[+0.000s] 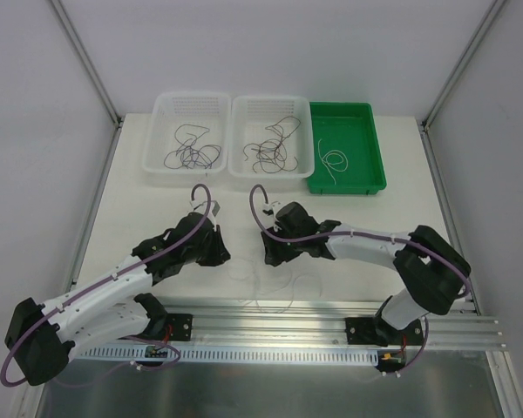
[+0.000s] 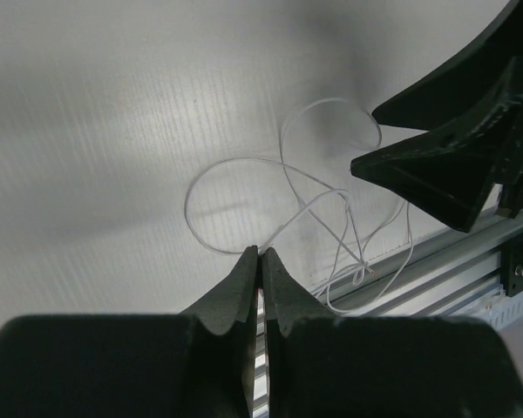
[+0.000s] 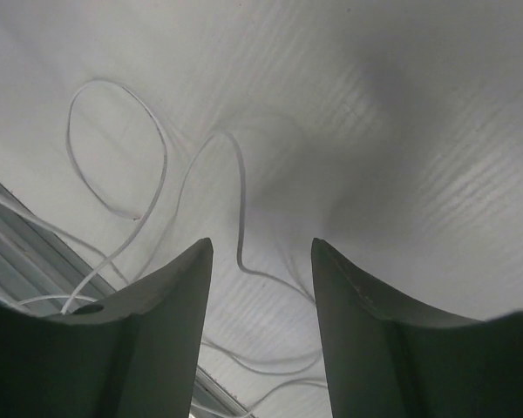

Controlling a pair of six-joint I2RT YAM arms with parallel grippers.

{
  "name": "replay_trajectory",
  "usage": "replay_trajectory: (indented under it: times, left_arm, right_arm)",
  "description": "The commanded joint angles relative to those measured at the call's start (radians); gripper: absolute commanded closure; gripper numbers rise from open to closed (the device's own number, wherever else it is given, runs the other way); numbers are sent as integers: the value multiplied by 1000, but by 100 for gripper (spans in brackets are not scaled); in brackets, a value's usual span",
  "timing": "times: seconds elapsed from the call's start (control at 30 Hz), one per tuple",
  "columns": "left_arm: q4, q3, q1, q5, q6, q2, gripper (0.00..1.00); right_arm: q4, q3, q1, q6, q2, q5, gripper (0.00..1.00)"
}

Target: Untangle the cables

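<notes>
The white cables (image 2: pixel 363 270) lie in loose loops on the table (image 1: pixel 157 218) near its front edge, between the two grippers. One strand runs straight into the tips of the left gripper (image 2: pixel 258 252), whose fingers are pressed together on it. The right gripper (image 3: pixel 261 248) hovers with its fingers apart. A strand on the table shows between them, unheld. Other cables lie in the baskets (image 1: pixel 192 98) and the green tray (image 1: pixel 344 185).

Counted: 2 white baskets (image 1: pixel 190 96) (image 1: pixel 270 99); 1 green tray (image 1: pixel 357 148); 2 arms (image 1: pixel 113 287) (image 1: pixel 366 246); 1 table (image 1: pixel 157 218). 1 white cable (image 1: pixel 333 161) in tray. Tangled white cables (image 2: pixel 244 165) on table, number unclear. Per basket, 1 tangle of dark cables (image 1: pixel 192 155) (image 1: pixel 270 152), strands uncountable.
</notes>
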Motion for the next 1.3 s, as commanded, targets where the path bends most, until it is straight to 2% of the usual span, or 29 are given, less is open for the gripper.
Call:
replay_trajectory:
  times: [0.0, 0.07, 0.1, 0.2, 0.23, 0.33, 0.37, 0.5, 0.57, 0.67, 0.8, 0.97, 1.1, 1.27]
  left_arm:
    - [23, -7, -8, -16, -11, -18, 100]
    - [23, -9, -8, -31, -8, -20, 100]
    - [23, -10, -8, -45, -6, -26, 100]
    - [14, -16, -7, -105, -2, -43, 100]
    - [-3, -18, 3, -122, -6, -49, 100]
    - [-37, -30, 61, -172, -23, -81, 100]
    - [-42, -35, 81, -183, -23, -90, 100]
    - [-74, -50, 205, -192, 0, -159, 100]
    - [-101, -59, 259, -220, 10, -183, 100]
    - [-127, -61, 293, -283, -11, -213, 100]
    - [-134, -56, 328, -323, -28, -209, 100]
    - [-140, -1, 343, -324, -11, -196, 100]
    - [-195, 72, 363, -370, 21, -193, 100]
    - [-319, 215, 409, -462, 122, -134, 100]
  right_arm:
    - [114, 59, 13, 1, 62, -74, 48]
    - [122, 60, 13, -2, 74, -80, 55]
    - [118, 56, 11, 0, 76, -74, 68]
    - [38, 54, 1, 3, 44, 3, 97]
    - [4, 54, -2, -9, -8, 65, 99]
    - [-155, 57, -37, -35, -114, 239, 99]
    - [-242, 56, -57, -37, -198, 271, 99]
    - [-441, 60, -238, -46, -431, 417, 99]
    - [-545, 83, -298, -52, -572, 458, 99]
    - [-649, 135, -425, -55, -691, 500, 99]
    - [-709, 204, -580, -61, -852, 498, 99]
    - [-742, 282, -619, -78, -868, 459, 99]
    - [-752, 336, -628, -98, -864, 526, 99]
    - [-806, 512, -648, -129, -838, 575, 99]
